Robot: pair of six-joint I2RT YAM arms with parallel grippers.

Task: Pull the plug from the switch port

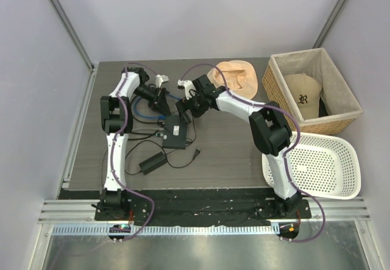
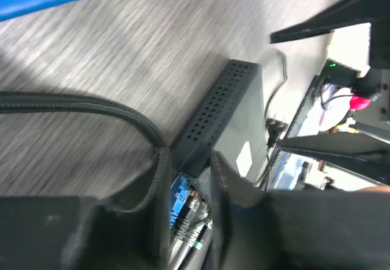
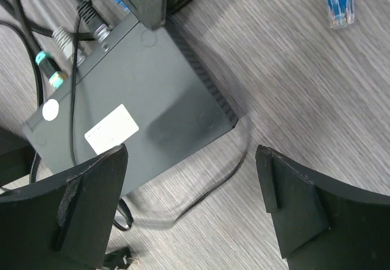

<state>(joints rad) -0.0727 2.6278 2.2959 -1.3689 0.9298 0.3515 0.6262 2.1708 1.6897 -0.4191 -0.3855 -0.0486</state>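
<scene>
The flat black network switch point(image 1: 175, 130) lies left of the table's centre. The right gripper point(image 3: 190, 154) hovers over it, spread wide and empty. At its eleven-o'clock edge the left gripper point(image 2: 189, 160) narrowly brackets the seated blue plug point(image 2: 179, 200), contact unclear. This looks like the grasping step; next comes a firm pinch and a straight outward pull.

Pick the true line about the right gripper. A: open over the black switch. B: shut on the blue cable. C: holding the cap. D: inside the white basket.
A: the right gripper has its fingers spread wide and grips nothing, with the switch lying just below them.
</scene>
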